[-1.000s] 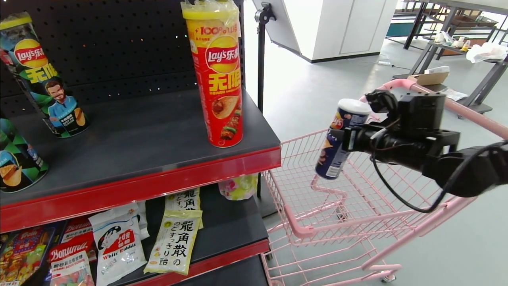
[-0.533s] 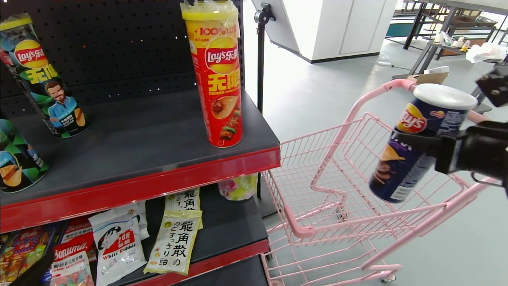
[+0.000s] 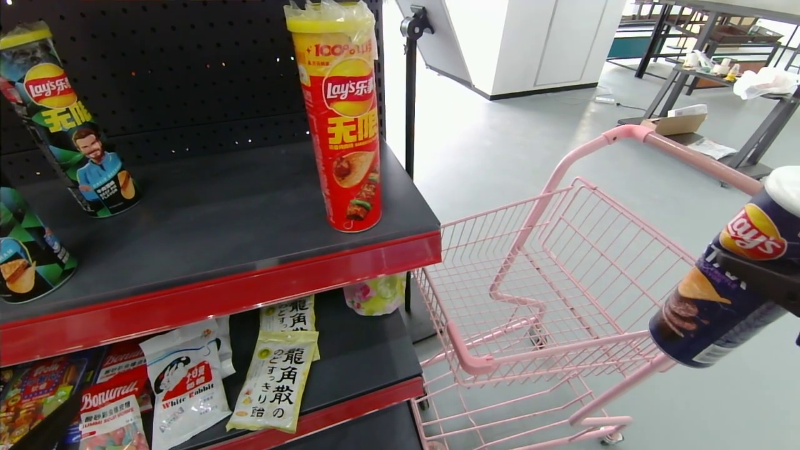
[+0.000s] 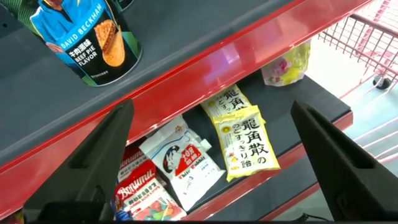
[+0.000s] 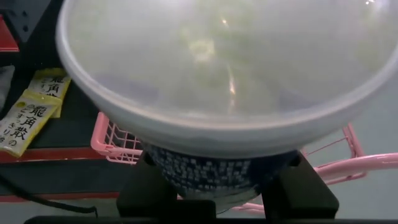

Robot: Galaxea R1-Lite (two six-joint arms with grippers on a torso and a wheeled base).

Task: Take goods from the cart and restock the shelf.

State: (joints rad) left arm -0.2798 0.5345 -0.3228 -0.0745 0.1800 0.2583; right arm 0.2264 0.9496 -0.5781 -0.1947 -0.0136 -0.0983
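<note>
Up top, shelf board (image 3: 206, 212) has bare room left of the red can (image 3: 347, 125). Right gripper (image 5: 224, 194) is clamped on the blue chip can (image 3: 725, 281), which is tilted, above the pink cart (image 3: 562, 281) at its near right. Left gripper (image 4: 211, 158) is spread wide with nothing in it, by the lower-tier snack bags (image 4: 186, 165). Looks like the carry-to-shelf step. Next: swing left, stand the can upright, set it down clear of the red can.

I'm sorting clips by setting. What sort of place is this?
Probably a mock shop set up in a workshop: a red-edged shelf stocked with chip cans and snack bags, a pink shopping cart beside it, and work tables on the bare floor behind.
</note>
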